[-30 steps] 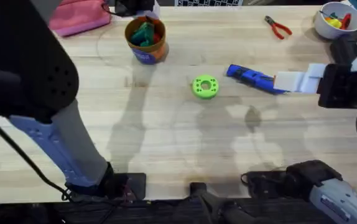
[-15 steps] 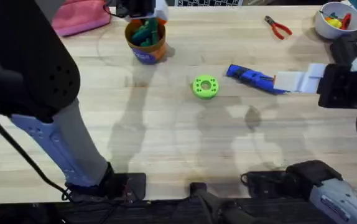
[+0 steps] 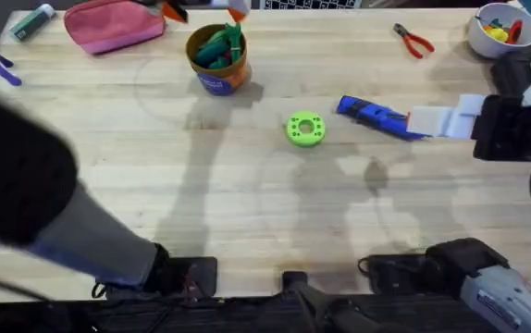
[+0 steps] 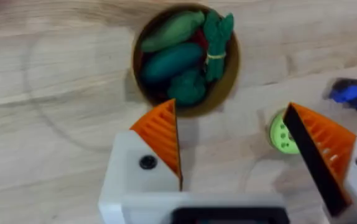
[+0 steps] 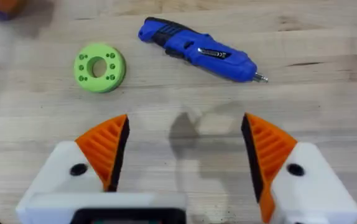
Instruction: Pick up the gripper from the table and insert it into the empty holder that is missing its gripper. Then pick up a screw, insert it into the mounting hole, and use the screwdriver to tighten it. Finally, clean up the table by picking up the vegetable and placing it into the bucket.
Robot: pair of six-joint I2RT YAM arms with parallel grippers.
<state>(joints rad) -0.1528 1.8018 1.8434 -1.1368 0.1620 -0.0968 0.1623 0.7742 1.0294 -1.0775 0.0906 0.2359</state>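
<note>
Counter (image 3: pixel 247 203) lies bare nearest the arm bases. Farther out, the right gripper (image 5: pixel 181 155) hovers with its orange-padded fingers (image 5: pixel 107 146) released and nothing between them; both pads are in place. Just beyond it lies the screwdriver (image 5: pixel 197 50), flat on its side, its thin bit pointing toward the right edge of the counter, with the green disc (image 3: pixel 305 129) near its butt end. The screwdriver looks like a stiff plastic body, probably a little heavy for its size, round enough to roll; a hold across the thick middle of the barrel, well clear of the bit, seems safest.

Farther still, at the far left, the bucket (image 4: pixel 185 59) stands upright, and the vegetable (image 4: pixel 173 61) already lies inside it among other green toy pieces. The left gripper (image 4: pixel 234 146) hangs above the near side of the bucket, fingers released and empty. The vegetable looks light and knobbly, likely easy to pinch across its middle, though it needs no more handling. The bucket seems light and easy to tip; best left untouched.
</note>
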